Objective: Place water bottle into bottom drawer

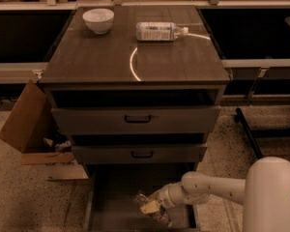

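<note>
The bottom drawer (pixel 115 197) is pulled out at the foot of the grey cabinet, showing a flat floor with low side walls. My gripper (pixel 151 207) reaches into it from the right, low over the floor toward the drawer's front right. It is opening around the water bottle (pixel 141 198), a small clear ribbed bottle that lies tilted across the fingers. The bottle's cap and label are hidden.
On the cabinet top (pixel 96 57) stand a white bowl (pixel 98 20) and a bottle with a wide pale label (pixel 157 31) lying on its side. Two drawers with black handles (pixel 137 119) sit above. A cardboard box (pixel 26 124) stands at the left, a black leg (pixel 249 135) at the right.
</note>
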